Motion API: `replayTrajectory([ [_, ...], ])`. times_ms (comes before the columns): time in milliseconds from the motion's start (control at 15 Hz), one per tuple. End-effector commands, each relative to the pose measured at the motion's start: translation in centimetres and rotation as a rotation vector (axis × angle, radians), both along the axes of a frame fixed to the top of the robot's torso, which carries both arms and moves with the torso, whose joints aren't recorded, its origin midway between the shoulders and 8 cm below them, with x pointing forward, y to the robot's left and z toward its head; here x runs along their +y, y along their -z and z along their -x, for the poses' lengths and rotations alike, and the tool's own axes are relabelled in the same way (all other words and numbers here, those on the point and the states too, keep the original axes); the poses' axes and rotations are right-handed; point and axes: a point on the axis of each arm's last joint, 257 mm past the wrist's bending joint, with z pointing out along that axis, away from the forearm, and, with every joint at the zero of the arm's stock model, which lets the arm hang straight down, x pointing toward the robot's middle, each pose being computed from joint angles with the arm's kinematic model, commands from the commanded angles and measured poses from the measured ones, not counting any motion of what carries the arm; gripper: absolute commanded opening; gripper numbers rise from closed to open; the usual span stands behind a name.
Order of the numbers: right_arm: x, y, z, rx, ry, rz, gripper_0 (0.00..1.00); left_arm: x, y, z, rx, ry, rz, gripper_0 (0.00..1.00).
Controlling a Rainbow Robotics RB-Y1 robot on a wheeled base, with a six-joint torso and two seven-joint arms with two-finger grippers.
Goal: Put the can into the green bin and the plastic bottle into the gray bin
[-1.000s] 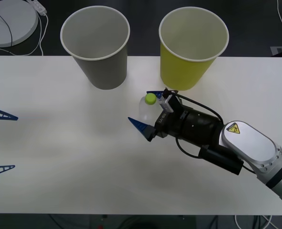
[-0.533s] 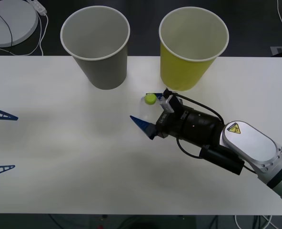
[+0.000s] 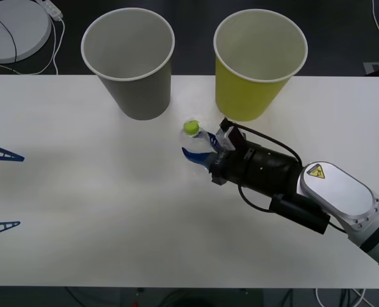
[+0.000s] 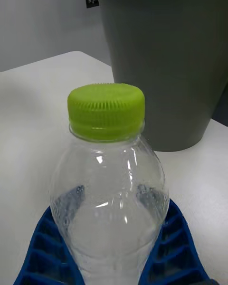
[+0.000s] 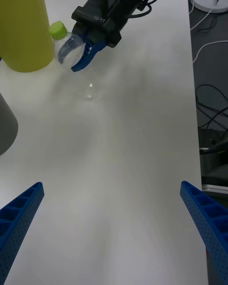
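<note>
Blue fingers (image 4: 175, 247) of the right gripper (image 3: 201, 149) are clamped on the plastic bottle (image 3: 197, 141), below both the gray bin (image 3: 130, 57) and the green bin (image 3: 253, 64); the left gripper (image 5: 114, 218) is held wide apart.

We see the gray bin (image 3: 129, 59) and green bin (image 3: 258, 61) blocking the bench's (image 3: 100, 211) far edge; its near half lies open.

My right gripper (image 4: 111, 256) has its blue fingers (image 4: 173, 251) pressed against both sides of the plastic bottle (image 4: 109, 204), with the gray bin (image 4: 171, 61) standing just behind it.
</note>
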Motion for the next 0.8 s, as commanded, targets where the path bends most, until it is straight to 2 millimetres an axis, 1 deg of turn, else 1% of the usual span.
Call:
replayTrajectory([
  [67, 0.0, 0.0, 0.0, 0.006, 0.0, -0.005, 0.0, 0.0, 0.0, 0.0, 0.0, 0.0, 0.0, 1.0],
  [467, -0.2, -0.5, 0.2, 0.019, 0.0, -0.029, 0.0, 0.0, 0.0, 0.0, 0.0, 0.0, 0.0, 1.0],
  [800, -0.7, -2.7, 1.0, 0.021, -0.024, -0.064, 0.0, 0.0, 0.0, 0.0, 0.0, 0.0, 0.0, 1.0],
])
